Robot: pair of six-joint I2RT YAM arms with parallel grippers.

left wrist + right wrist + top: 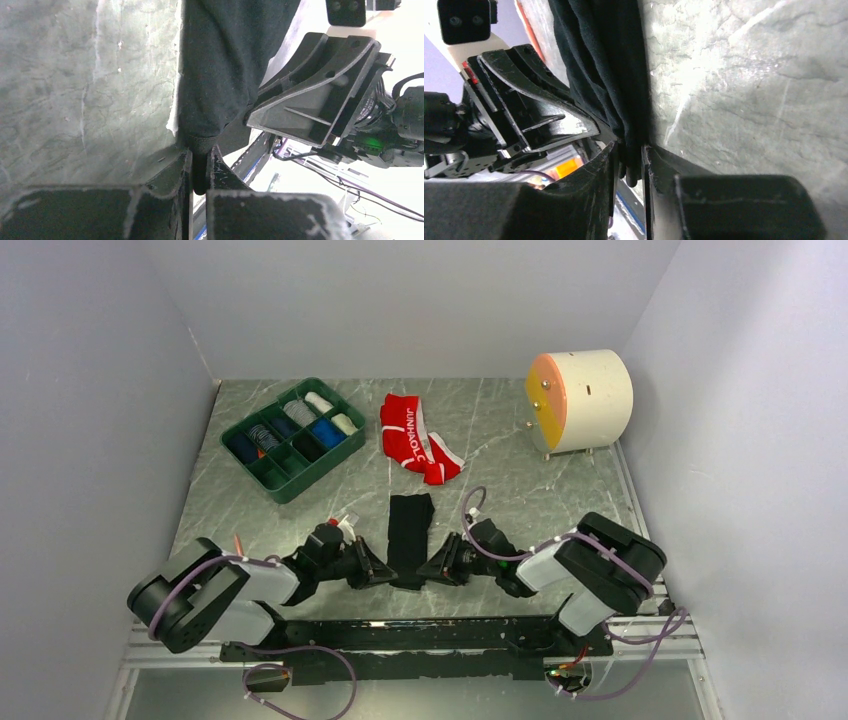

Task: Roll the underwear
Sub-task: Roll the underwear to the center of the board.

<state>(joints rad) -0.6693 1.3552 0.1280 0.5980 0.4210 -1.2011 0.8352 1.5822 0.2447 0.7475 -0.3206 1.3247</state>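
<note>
On the green marbled table, the left gripper was clamped on the black briefs; the right gripper, jaws narrow, seemingly pinched them too.

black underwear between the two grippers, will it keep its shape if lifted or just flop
Probably flops: the black underwear bunches into soft folds where the left gripper and right gripper pinch its near edge. Likely light, being thin cloth lying flat. It should not roll unaided.
</note>
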